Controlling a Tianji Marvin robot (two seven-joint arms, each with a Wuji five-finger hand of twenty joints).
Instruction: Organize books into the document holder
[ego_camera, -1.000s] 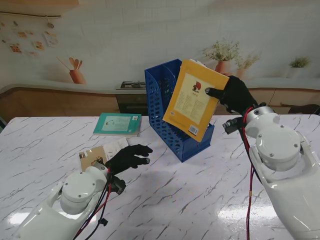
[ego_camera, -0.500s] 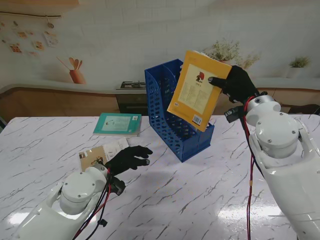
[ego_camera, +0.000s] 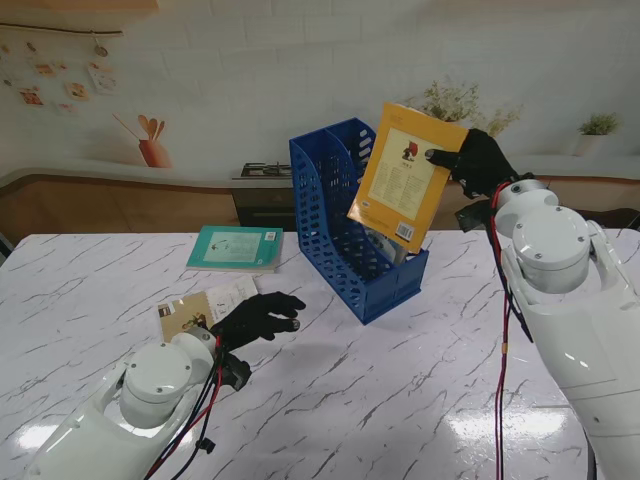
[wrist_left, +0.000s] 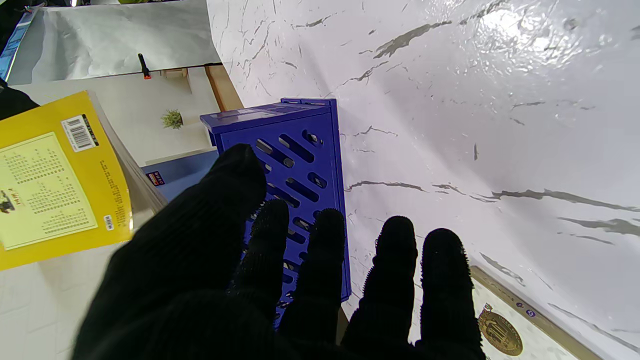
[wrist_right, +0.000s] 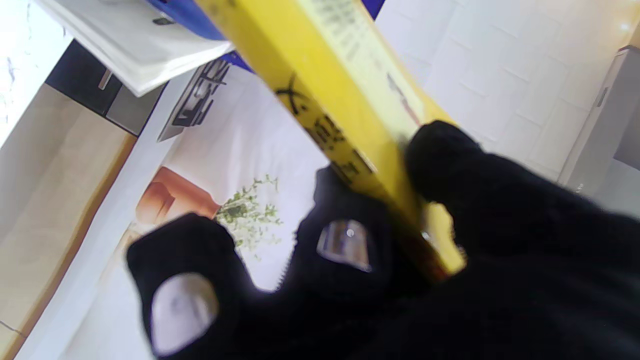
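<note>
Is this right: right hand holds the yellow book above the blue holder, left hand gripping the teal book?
Not quite. In the stand view the left hand is open and holds nothing; the teal book lies flat, apart from it. The right hand does hold the yellow book above the blue holder.

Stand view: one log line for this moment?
right hand: shut on yellow book, tilted over blue document holder | left hand: open, over table | teal book: flat

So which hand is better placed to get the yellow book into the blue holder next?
Right. The right hand already grips the yellow book, tilted in the air over the blue holder. The left hand is open, low over the table.
</note>
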